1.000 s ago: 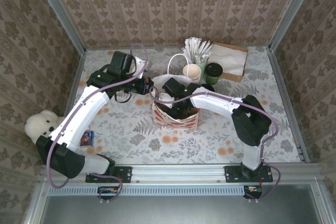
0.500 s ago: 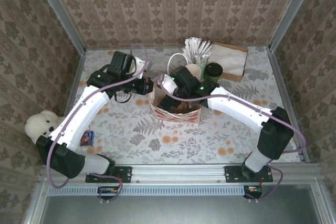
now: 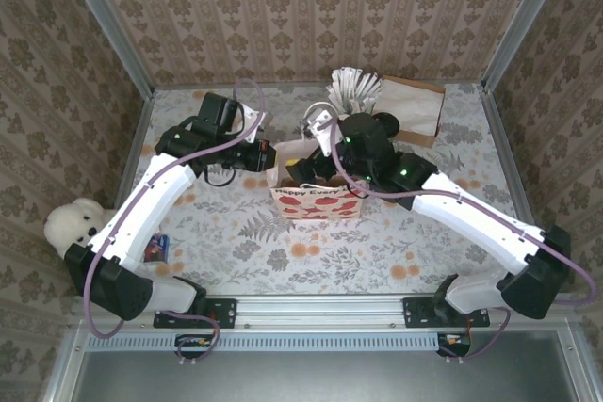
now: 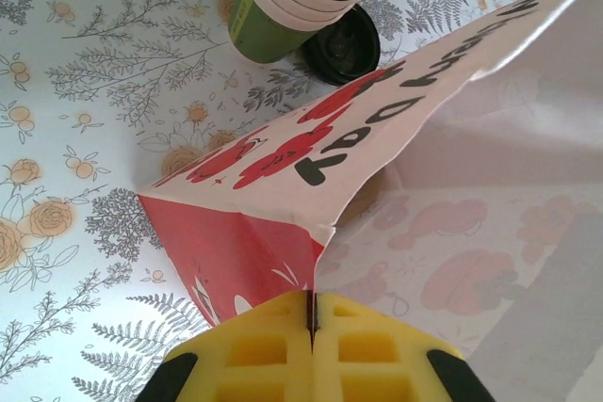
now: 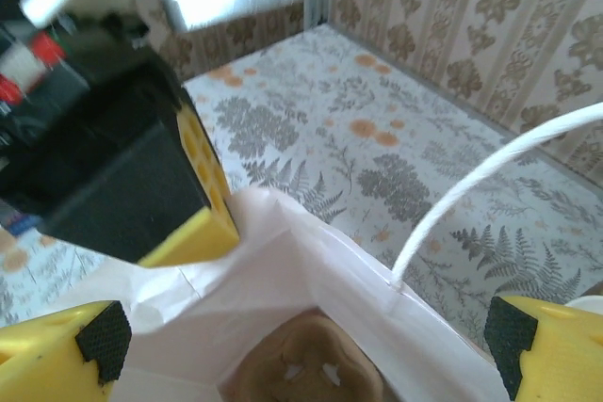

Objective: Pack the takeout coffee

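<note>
The left fingers (image 4: 268, 350) are clenched on the bag's (image 3: 316, 202) left rim, holding it open. The right fingers (image 5: 57, 350) hang released over its mouth. The coffee (image 3: 386, 121) seems just behind the bag, ungrasped; fetching it comes next.

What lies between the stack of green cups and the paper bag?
A loose black lid lies there, beside the stack of green cups and close to the paper bag. The left wrist view shows it.
</note>
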Controlling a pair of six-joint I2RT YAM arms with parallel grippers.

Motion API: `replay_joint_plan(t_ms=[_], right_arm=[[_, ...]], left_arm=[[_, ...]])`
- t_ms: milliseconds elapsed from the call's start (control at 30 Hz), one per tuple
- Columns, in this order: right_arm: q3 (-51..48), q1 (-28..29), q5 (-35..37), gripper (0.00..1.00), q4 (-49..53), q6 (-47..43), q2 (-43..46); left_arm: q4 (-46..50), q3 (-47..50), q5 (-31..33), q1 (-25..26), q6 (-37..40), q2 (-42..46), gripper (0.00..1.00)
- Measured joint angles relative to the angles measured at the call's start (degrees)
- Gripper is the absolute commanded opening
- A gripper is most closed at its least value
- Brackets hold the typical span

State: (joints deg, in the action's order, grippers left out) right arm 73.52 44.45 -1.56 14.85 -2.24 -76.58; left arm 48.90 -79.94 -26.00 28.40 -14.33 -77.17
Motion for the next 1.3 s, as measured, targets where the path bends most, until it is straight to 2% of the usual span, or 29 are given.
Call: replay_joint_plan(t_ms=[167, 333, 567, 767, 933, 1033, 1133, 1267, 1300], right_arm=[[0.7, -0.7, 2.6, 1.00, 0.4, 2.7, 1.8], [1.2, -3.0, 2.7, 1.00, 3.1, -0.4, 6.2], [6.0, -16.7, -4.2, 0.98, 16.4, -8.1, 6.9], [8.5, -21.8, -8.2, 0.88, 24.3, -16.2, -2.1], [16.9, -22.7, -12.3, 0.83, 30.9, -22.7, -13.4], [19.2, -22.7, -15.3, 0.80, 32.6, -25.6, -15.6], [20.8, -22.6, -18.8, 0.71, 34.5, -28.0, -16.1], [23.9, -21.9, -20.5, 0.54, 37.2, -31.0, -18.2], [24.2, -21.6, -20.6, 0.47, 37.6, -31.6, -18.8]], left_arm=[[0.0, 0.0, -0.5, 0.0, -0.4, 0.0, 0.02], [0.9, -0.9, -0.7, -0.2, -0.4, -0.6, 0.01], [1.5, -3.0, -1.2, -0.4, -0.4, -2.6, 0.00], [2.1, -3.7, -1.4, -0.4, 0.3, -3.2, 0.00], [2.2, -4.3, -2.1, -0.4, 0.8, -4.4, 0.00], [2.1, -4.3, -2.5, -0.4, 1.1, -4.7, 0.00], [2.3, -4.6, -2.7, -0.4, 1.1, -4.9, 0.00], [2.6, -6.4, -3.0, -0.7, 1.6, -6.8, 0.00], [2.6, -6.8, -3.0, -0.7, 1.8, -7.3, 0.00]])
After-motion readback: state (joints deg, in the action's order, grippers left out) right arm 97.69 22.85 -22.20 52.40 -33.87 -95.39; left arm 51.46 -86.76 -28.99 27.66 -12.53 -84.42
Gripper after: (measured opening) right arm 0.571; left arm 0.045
